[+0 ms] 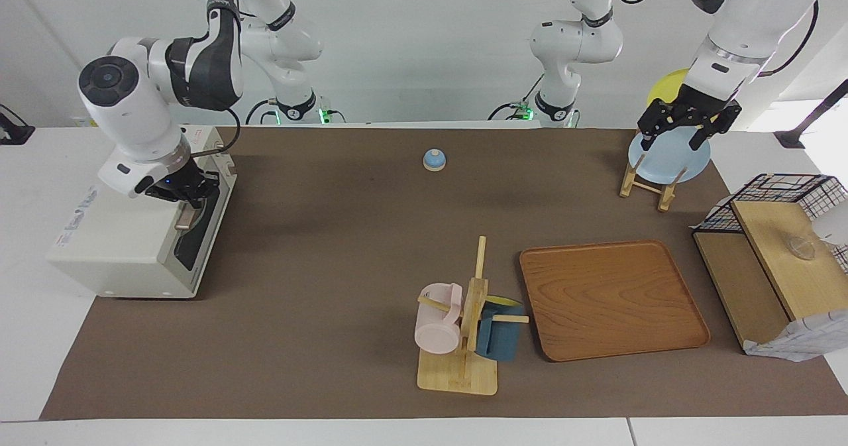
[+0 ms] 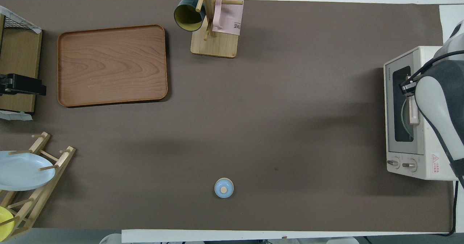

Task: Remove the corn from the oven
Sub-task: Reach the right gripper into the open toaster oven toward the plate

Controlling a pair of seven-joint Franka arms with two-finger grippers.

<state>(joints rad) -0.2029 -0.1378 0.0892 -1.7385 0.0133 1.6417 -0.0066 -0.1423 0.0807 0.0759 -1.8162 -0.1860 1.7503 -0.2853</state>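
The cream-white oven [image 1: 126, 247] stands at the right arm's end of the table, and it also shows in the overhead view [image 2: 406, 160]. Its dark glass door [image 2: 402, 106] looks closed. My right gripper [image 1: 187, 197] is down at the top of the door, at the tan bar handle [image 2: 413, 110], and it also shows in the overhead view [image 2: 407, 86]. The corn is hidden. My left gripper [image 1: 674, 134] is open and empty, waiting over the wooden boards of the wire basket.
A wooden tray [image 1: 613, 297] and a mug tree [image 1: 464, 340] with a pink and a dark blue mug stand farther from the robots. A small blue bell [image 1: 434, 160] sits nearer to them. A black wire basket [image 1: 788, 201] with wooden boards is at the left arm's end.
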